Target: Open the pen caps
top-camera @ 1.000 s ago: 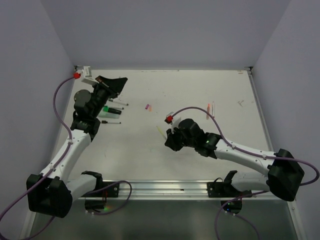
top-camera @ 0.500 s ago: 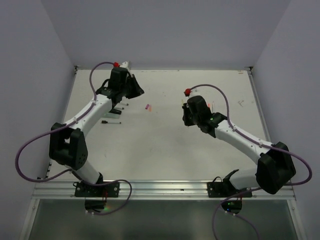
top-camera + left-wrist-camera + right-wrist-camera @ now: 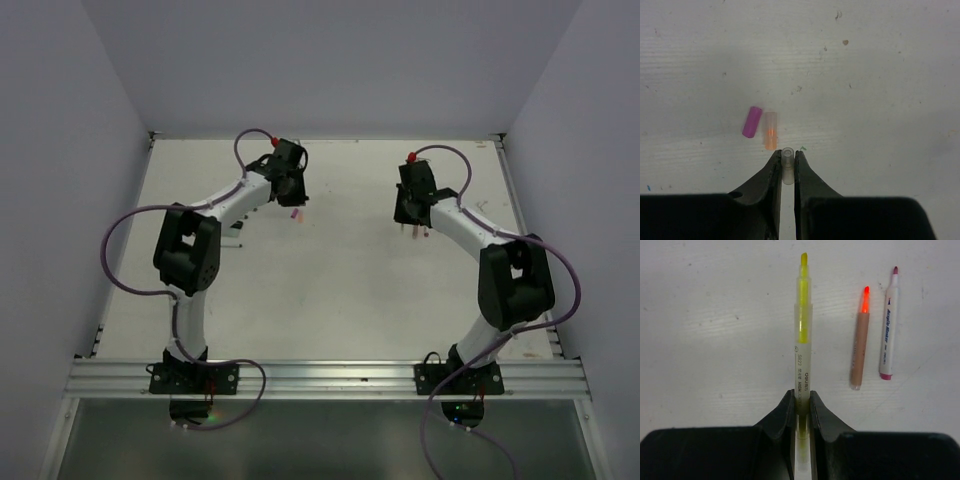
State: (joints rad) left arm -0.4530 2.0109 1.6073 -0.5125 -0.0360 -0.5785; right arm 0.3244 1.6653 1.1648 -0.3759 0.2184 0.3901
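My left gripper [image 3: 787,156] is shut on a small clear pen cap [image 3: 787,153], which stands upright between its jaws just above the table. Beside it lie a pink cap [image 3: 752,121] and a clear cap with an orange tint [image 3: 770,131], side by side. My right gripper [image 3: 801,396] is shut on a yellow highlighter [image 3: 802,340], whose bare tip points away from the wrist. An orange highlighter [image 3: 859,350] and a white marker with pink ends [image 3: 888,330] lie uncapped to its right. In the top view, the left gripper [image 3: 292,190] is far centre-left and the right gripper [image 3: 408,218] far centre-right.
A few dark pens [image 3: 237,226] lie at the left of the table, mostly hidden behind the left arm. The pink cap [image 3: 296,214] shows just below the left gripper. Side walls close in the white table [image 3: 330,290], and a metal rail runs along its near edge.
Both arms have stretched toward the far side of the table. The left gripper moved right, away from the pens at the left. The right gripper moved up and right, over to the orange pens.
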